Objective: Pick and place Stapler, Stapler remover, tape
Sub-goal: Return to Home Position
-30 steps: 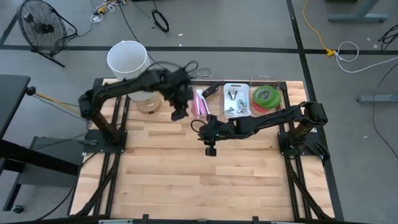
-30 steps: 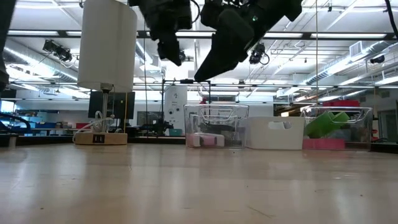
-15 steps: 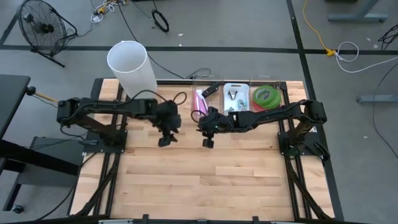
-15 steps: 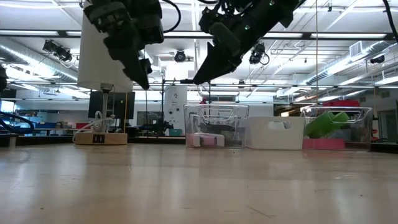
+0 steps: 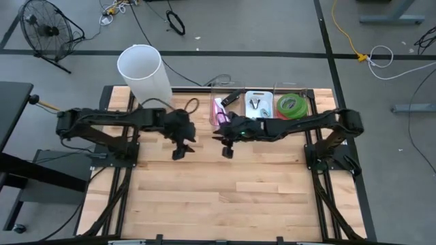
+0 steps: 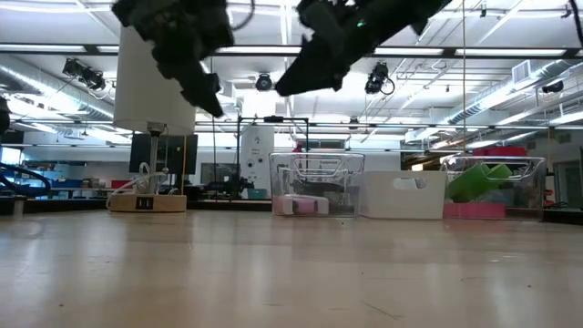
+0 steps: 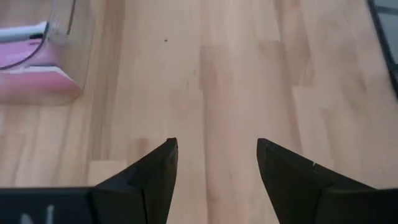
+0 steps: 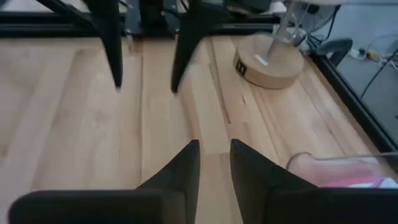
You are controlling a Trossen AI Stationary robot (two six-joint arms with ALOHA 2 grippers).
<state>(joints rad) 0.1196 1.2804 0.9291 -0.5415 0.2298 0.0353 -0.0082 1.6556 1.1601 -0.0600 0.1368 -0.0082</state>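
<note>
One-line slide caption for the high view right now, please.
Left gripper and right gripper hang empty over the table; tape sits in the far-right bin.

left arm (image 5: 116,116), right arm (image 5: 300,124): matte black, slender jointed links. thin black cable (image 5: 193,103) looped beside left wrist. small green light (image 6: 362,23) on right wrist. fingers (image 7: 155,180) dark, wedge-shaped, tapering.
</note>
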